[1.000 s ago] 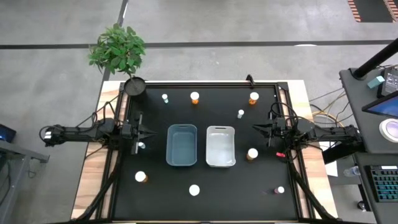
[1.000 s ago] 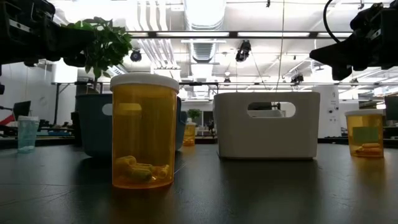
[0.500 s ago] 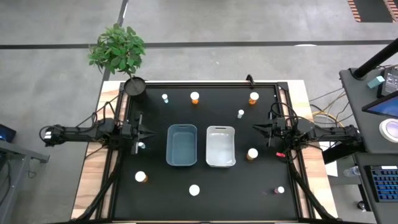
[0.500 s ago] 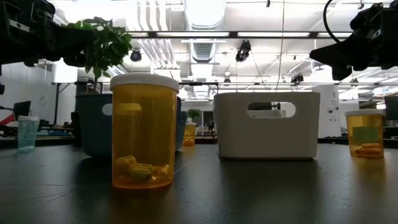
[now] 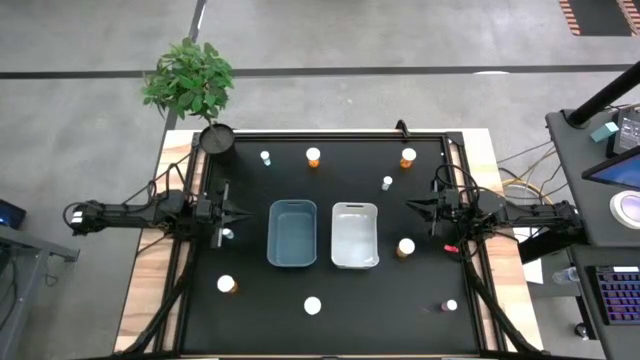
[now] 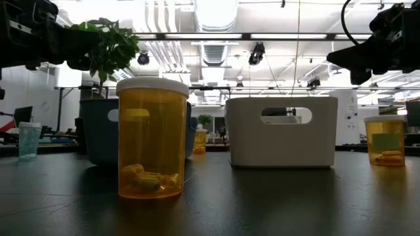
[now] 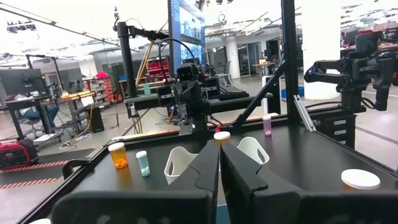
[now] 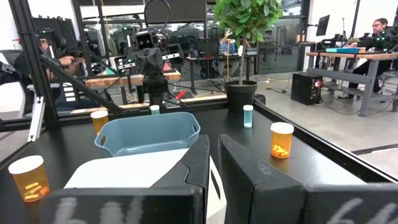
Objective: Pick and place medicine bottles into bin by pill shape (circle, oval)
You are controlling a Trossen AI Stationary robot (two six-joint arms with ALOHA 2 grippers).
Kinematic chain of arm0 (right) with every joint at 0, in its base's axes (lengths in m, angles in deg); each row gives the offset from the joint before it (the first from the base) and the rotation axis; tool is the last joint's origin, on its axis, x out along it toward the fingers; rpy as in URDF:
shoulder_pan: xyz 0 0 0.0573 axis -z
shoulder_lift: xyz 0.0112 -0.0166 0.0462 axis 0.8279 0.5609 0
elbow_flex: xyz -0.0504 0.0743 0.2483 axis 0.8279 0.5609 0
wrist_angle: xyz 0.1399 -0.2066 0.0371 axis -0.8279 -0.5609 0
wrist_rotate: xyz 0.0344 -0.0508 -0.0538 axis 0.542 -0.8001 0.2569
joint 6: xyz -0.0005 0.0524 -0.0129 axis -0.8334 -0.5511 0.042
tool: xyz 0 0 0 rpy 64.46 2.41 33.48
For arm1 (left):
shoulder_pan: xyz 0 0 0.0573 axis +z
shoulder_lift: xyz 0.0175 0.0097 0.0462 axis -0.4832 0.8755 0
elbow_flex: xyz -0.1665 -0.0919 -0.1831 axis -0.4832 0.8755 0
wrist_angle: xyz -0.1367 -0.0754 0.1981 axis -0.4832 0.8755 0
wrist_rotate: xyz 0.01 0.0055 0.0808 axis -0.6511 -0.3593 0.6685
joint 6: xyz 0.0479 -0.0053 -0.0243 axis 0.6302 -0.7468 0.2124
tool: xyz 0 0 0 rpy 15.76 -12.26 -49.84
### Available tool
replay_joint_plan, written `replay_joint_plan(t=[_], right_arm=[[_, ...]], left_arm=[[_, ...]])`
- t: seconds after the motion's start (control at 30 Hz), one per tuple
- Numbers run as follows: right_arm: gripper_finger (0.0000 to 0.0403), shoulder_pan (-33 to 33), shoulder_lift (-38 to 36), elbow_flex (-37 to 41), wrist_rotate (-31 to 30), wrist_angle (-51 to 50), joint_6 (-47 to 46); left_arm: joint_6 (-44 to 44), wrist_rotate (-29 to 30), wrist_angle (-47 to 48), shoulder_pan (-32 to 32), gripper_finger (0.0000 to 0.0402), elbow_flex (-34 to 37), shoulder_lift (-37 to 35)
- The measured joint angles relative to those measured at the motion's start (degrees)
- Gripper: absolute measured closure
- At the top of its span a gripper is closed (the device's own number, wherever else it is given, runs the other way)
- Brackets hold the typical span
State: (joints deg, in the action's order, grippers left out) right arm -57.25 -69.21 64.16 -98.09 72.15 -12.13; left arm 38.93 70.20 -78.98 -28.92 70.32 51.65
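Observation:
Several medicine bottles with white caps stand upright on the black table (image 5: 330,290): orange ones (image 5: 313,155) (image 5: 408,156) (image 5: 406,246) (image 5: 227,284), one near the front edge (image 5: 313,305), and tiny ones (image 5: 266,157) (image 5: 387,182) (image 5: 451,305). A blue bin (image 5: 292,233) and a white bin (image 5: 354,234) sit side by side mid-table. My left gripper (image 5: 236,213) hovers left of the blue bin, shut and empty, above a tiny bottle (image 5: 228,234). My right gripper (image 5: 412,206) hovers right of the white bin, shut and empty.
A potted plant (image 5: 215,138) stands at the far left corner. In the low view an orange bottle (image 6: 152,137) stands close in front of the bins, and another (image 6: 384,139) at the right. A small pink thing (image 5: 450,247) lies by the right arm.

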Motion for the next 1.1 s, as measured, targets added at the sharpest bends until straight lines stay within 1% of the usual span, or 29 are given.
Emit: replay_joint_plan(t=[0.47, 0.5, 0.53, 0.6, 0.63, 0.67, 0.7, 0.8, 0.87, 1.03, 1.1], right_arm=[[0.0374, 0.0, 0.0, 0.0, 0.0, 0.2, 0.0], [0.0374, 0.0, 0.0, 0.0, 0.0, 0.8, -1.7], [0.0374, -0.1, 0.0, 0.0, 0.1, 1.8, -7.1], [0.0374, -0.1, 0.0, 0.0, 0.0, 3.8, -19.5], [0.0374, -0.1, 0.0, 0.0, -0.2, 4.2, -23.6], [0.0374, -0.1, 0.0, 0.0, -0.4, 4.0, -25.5], [0.0374, -0.1, 0.0, 0.0, -0.4, 4.0, -26.0], [0.0374, -0.1, 0.0, 0.0, -0.4, 4.1, -25.3], [0.0374, -0.1, 0.0, 0.0, -0.3, 4.2, -25.1], [0.0374, -0.1, 0.0, 0.0, -0.2, 4.3, -25.0], [0.0374, -0.1, 0.0, 0.0, -0.5, 4.2, -24.0]], left_arm=[[-0.1, 0.0, -0.2, 0.0, 0.0402, 0.0, 0.0], [-1.8, 0.0, -0.9, 0.0, 0.0402, 0.0, 0.0], [-6.8, -0.1, -2.1, -0.1, 0.0402, 0.0, 0.1], [-24.7, -0.3, -4.9, -0.1, 0.0402, 0.0, 0.5], [-32.0, 0.1, -6.2, -0.1, 0.0402, 0.0, 0.5], [-37.1, 0.6, -7.9, -0.1, 0.0402, 0.0, 0.5], [-40.2, 0.8, -9.3, -0.1, 0.0402, 0.0, 0.4], [-41.9, 0.8, -12.1, -0.1, 0.0402, 0.0, 0.3], [-41.9, 2.1, -15.7, -0.1, 0.0402, 0.0, 0.5], [-41.9, 10.3, -23.5, -0.1, 0.0402, 0.0, 0.9], [-41.7, 13.3, -25.0, -0.1, 0.0402, 0.0, 0.8]])
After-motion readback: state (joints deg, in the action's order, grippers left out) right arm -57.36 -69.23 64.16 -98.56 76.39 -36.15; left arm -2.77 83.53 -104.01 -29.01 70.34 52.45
